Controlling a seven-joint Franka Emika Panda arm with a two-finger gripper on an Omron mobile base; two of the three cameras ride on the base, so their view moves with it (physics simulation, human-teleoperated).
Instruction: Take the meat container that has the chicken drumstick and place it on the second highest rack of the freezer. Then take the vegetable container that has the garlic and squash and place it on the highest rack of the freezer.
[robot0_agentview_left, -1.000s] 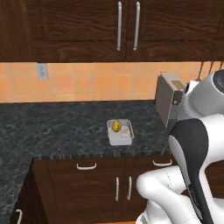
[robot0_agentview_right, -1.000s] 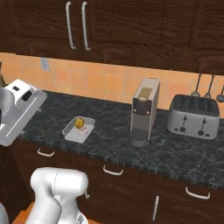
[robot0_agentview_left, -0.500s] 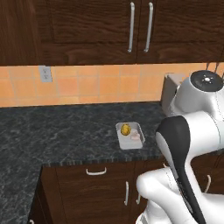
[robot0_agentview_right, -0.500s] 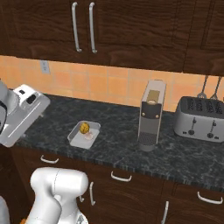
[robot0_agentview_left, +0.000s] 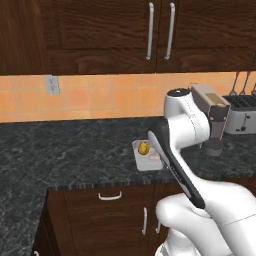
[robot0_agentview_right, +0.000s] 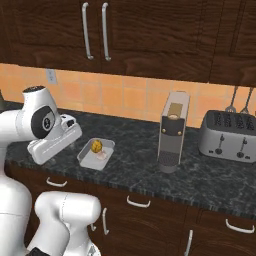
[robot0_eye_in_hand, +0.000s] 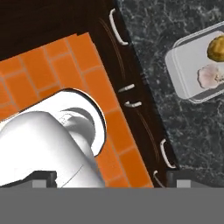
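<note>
A shallow pale-grey rectangular vegetable container (robot0_agentview_left: 148, 155) sits on the dark speckled stone counter (robot0_agentview_left: 65, 155), near its front edge, above a row of dark wooden base cabinets with curved silver handles (robot0_agentview_left: 110, 196). Inside the container lie the bumpy golden-yellow squash (robot0_agentview_left: 144, 147) and, just beside it, the small whitish-pink garlic bulb (robot0_agentview_left: 154, 156); in the left base view the arm's white forearm crosses in front of the tray's right side, so the garlic is only partly seen there. The right base view gives a clearer look: the tray (robot0_agentview_right: 95, 153) lies at a slight angle, with the squash (robot0_agentview_right: 96, 145) toward the back and the garlic (robot0_agentview_right: 102, 155) toward the front right.

The two-finger gripper (robot0_eye_in_hand: 107, 178) hangs above the counter's front edge, left of the tray as the right base view shows it, and apart from it. In the hand view its two dark finger tips (robot0_eye_in_hand: 43, 177) stand at the far sides of the frame, spread fully apart, with nothing between them; the tool is released and empty. That view looks down on the orange tiled floor (robot0_eye_in_hand: 65, 74), the cabinet fronts and the tray (robot0_eye_in_hand: 183, 76) at the upper right, cut by the frame edge.

To the right of the tray stands a tall grey coffee machine (robot0_agentview_right: 173, 131), and beyond it a silver toaster (robot0_agentview_right: 231, 136). What seem to be utensils (robot0_agentview_right: 238, 100) hang on the orange tiled wall behind the toaster, too small to name.
</note>
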